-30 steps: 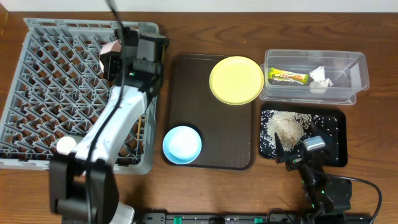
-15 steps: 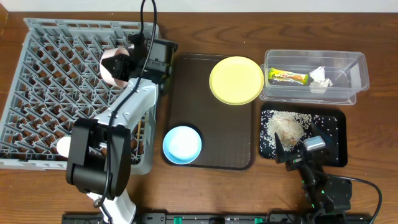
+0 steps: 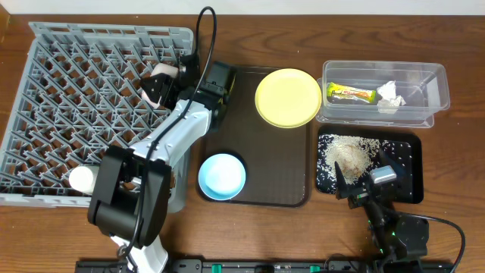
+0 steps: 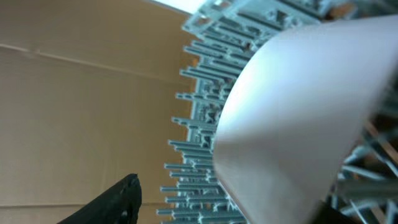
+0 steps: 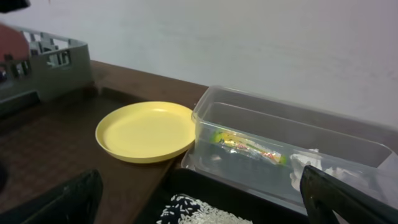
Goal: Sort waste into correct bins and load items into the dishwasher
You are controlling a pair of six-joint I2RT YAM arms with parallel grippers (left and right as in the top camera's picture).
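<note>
A white bowl (image 3: 155, 85) (image 4: 298, 112) stands tilted on its side among the pegs at the right edge of the grey dishwasher rack (image 3: 68, 114). My left gripper (image 3: 173, 76) (image 4: 230, 199) is right beside it, open, with a gap showing between one finger (image 4: 118, 202) and the bowl. A small white cup (image 3: 80, 178) lies at the rack's front. The yellow plate (image 3: 288, 98) (image 5: 148, 132) and blue bowl (image 3: 222, 176) rest on the brown tray. My right gripper (image 3: 364, 189) (image 5: 202, 211) hangs open and empty over the black tray (image 3: 405, 163) holding rice (image 3: 347, 154).
The clear tub (image 3: 383, 114) (image 5: 298, 143) at the back right holds the green-and-orange wrapper (image 3: 351, 94) (image 5: 249, 144) and the white tissue (image 3: 389, 97). The dark brown serving tray (image 3: 250, 136) lies between the rack and the bins.
My left arm carried the white bowl rightward along the rack's back edge and tipped it on its side. The left jaws have opened off it. The right arm has not moved.
</note>
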